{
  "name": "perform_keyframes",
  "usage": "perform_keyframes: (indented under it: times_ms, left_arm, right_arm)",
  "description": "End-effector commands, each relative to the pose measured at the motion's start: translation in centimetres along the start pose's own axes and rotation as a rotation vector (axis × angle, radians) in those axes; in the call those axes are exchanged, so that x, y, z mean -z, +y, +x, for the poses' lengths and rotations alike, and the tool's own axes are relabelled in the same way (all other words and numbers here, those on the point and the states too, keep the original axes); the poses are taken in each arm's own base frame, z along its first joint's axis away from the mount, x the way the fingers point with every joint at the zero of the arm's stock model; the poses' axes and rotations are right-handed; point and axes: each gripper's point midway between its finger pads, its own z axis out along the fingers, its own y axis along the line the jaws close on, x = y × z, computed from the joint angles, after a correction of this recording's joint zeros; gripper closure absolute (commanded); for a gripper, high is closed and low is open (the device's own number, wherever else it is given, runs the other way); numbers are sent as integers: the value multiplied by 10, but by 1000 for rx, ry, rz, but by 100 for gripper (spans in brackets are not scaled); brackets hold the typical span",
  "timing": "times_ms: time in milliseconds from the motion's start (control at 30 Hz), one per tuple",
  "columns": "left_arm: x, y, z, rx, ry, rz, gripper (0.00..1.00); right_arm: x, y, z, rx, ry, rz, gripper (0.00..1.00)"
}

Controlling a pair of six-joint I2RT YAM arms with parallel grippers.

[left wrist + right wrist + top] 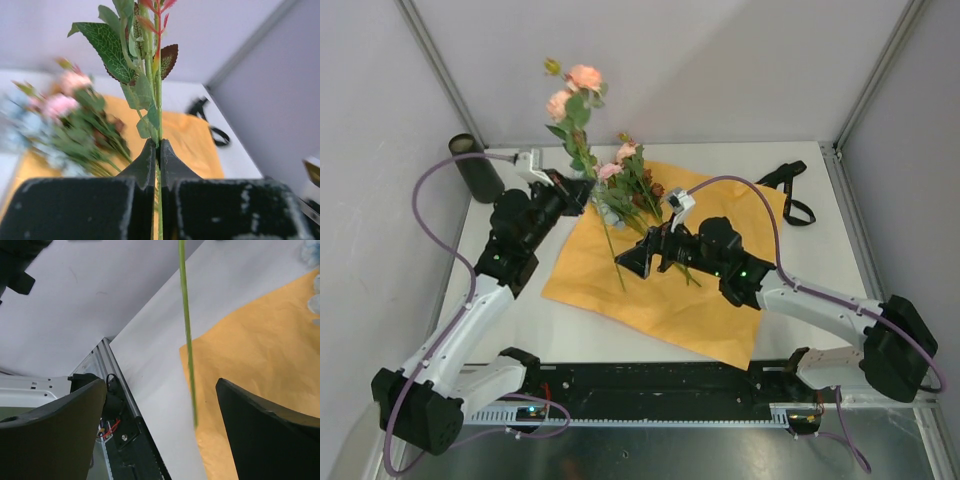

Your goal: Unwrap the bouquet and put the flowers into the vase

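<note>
Orange wrapping paper (660,290) lies opened out flat across the middle of the table (570,330), one corner reaching toward the near edge, with no cone left to it. On the far part of the sheet rests a loose heap of flowers (630,185), pink and pale blue blooms with brownish ones among green leaves; from the left wrist they show only as a blur (75,125) on the paper. One flower stem (582,120) stands upright above the far left part of the sheet, its pink roses high over the table. The left gripper (578,190) has it: up close its two fingers (156,147) are pressed together on the thin green stalk (150,75), with veined leaves fanning out just above the tips. The right gripper (632,262) hangs well above the middle of the paper with its fingers spread wide (161,385). The bare lower end of the stalk (186,325) dangles in the gap between them, and neither finger touches it. The vase (475,168), a slim dark tube, stands at the far left corner of the table, well apart from the paper and with nothing in it. A black ribbon (790,190) lies by the far right corner, just off the sheet.
</note>
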Motion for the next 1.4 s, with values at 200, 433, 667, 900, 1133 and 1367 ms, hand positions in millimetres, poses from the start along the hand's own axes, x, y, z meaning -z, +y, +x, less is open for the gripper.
perform_keyframes:
  times_ms: [200, 433, 667, 900, 1133, 1367]
  left_arm:
    - [44, 31, -233, -434, -690, -426, 100]
    - [60, 57, -315, -514, -861, -609, 100]
    - [68, 118, -363, -611, -949, -847, 100]
    - [45, 164, -368, -741, -933, -947, 100]
    - [37, 185, -367, -855, -938, -990, 100]
    - [35, 188, -374, -858, -986, -956, 100]
  right_arm:
    - [48, 12, -17, 118, -43, 35, 1]
    - [70, 14, -31, 210, -106, 54, 1]
    - [78, 8, -46, 256, -150, 65, 1]
    - [79, 3, -50, 236, -152, 50, 1]
    - [75, -8, -43, 222, -145, 63, 1]
    - [72, -12, -43, 220, -141, 49, 1]
